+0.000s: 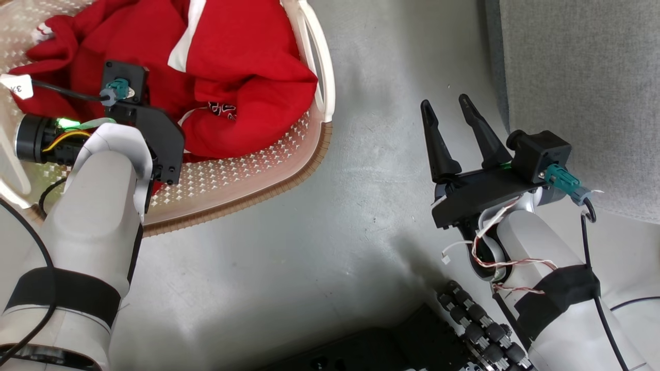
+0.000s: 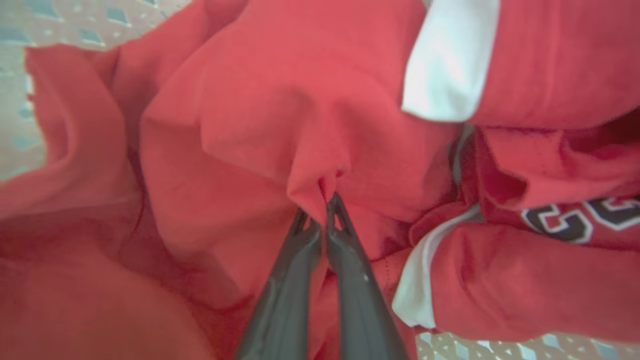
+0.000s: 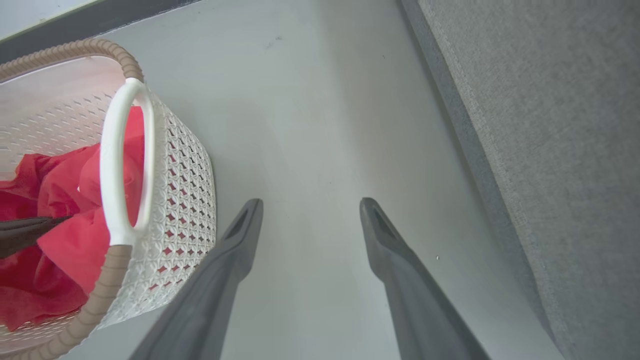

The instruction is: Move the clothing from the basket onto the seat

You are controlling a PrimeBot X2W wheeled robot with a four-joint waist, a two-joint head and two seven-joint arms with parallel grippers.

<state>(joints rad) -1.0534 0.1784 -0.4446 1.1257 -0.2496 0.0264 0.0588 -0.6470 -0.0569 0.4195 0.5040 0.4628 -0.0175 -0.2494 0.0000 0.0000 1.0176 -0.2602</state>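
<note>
Inside the basket (image 1: 247, 178), the left gripper (image 2: 322, 202) clamps a fold of clothing (image 2: 250, 100), ready to lift; outside it, the right gripper (image 3: 310, 202) hangs spread.

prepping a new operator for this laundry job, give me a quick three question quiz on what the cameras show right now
1. Where does the clothing lie: in the basket or on the seat?
2. True or false: the right gripper has its jaws shut on the clothing.
3. What do the jaws of the left gripper pinch? A) a red fold of the clothing B) the basket's handle C) nothing

Key
1. In the basket.
2. False: its jaws are open over the floor, between basket and seat.
3. A
</note>
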